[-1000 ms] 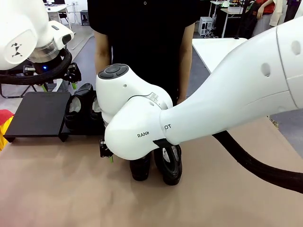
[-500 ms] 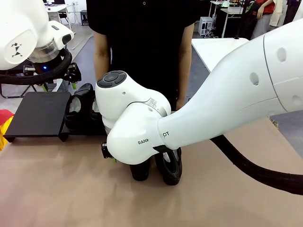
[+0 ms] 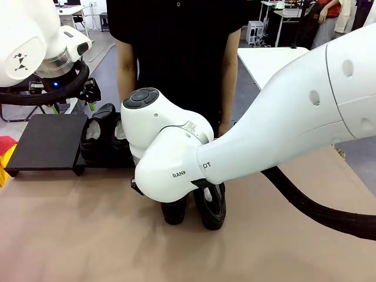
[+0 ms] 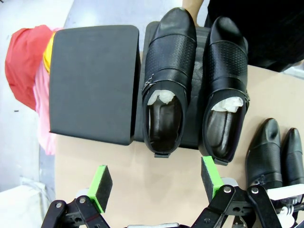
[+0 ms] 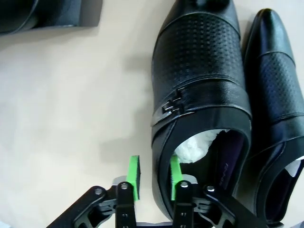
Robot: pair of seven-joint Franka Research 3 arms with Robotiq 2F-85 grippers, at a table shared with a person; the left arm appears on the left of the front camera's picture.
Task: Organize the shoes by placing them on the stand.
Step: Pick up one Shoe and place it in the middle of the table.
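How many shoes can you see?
4. On the stand: first shoe, second shoe. On the table, side by side: third shoe, fourth shoe. None seems hidden.

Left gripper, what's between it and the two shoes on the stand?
Just bare tan tabletop. In the left wrist view, the open left gripper hovers short of the two shoes on the stand, and nothing lies in the gap.

There are four black shoes, one black two-panel stand, and at least two people.
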